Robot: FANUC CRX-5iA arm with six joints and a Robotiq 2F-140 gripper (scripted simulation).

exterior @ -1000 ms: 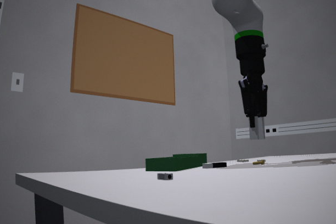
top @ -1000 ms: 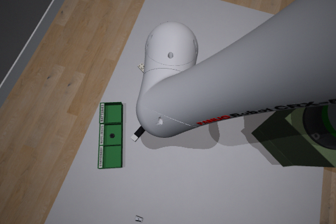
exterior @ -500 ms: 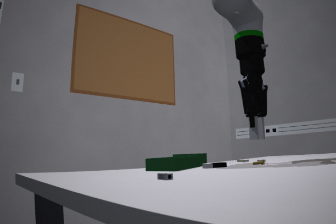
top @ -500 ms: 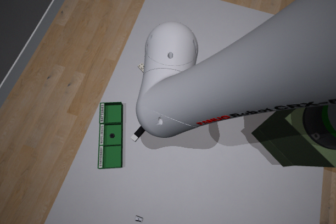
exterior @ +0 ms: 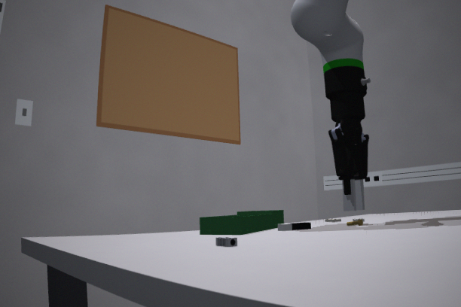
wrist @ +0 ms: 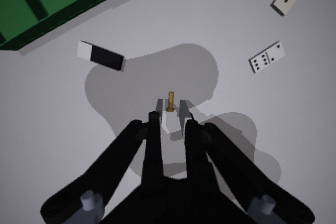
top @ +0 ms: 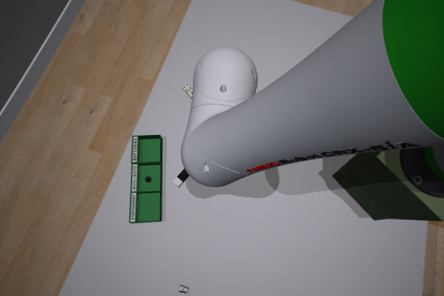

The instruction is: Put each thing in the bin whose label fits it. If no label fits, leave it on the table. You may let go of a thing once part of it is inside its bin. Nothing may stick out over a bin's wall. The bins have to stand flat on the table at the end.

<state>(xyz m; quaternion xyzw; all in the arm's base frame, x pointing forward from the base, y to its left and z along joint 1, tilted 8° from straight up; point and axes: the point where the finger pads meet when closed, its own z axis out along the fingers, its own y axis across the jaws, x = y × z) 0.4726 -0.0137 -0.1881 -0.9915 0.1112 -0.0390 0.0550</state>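
My gripper (exterior: 354,208) (wrist: 171,107) is partly open and empty, pointing down above the table. A brass bolt (exterior: 355,223) (wrist: 171,100) lies on the table below the fingertips. A black-and-white eraser (top: 181,178) (exterior: 294,226) (wrist: 101,54) lies beside the green bins. A metal sharpener (top: 183,289) (exterior: 226,241) lies far from the bins. A domino (wrist: 267,56) lies right of the bolt in the wrist view; another domino (wrist: 285,5) is cut by the top edge. A dark round nut (top: 148,179) is in the NUTS+BOLTS bin (top: 154,186). The BATTERIES bin (top: 149,150) and STATIONERY bin (top: 149,207) look empty.
The three joined green bins (exterior: 222,226) (wrist: 40,30) stand flat on the table (top: 239,247). The arm (top: 297,109) covers much of the table in the top view and hides the gripper and bolt there. Its base stands at the right.
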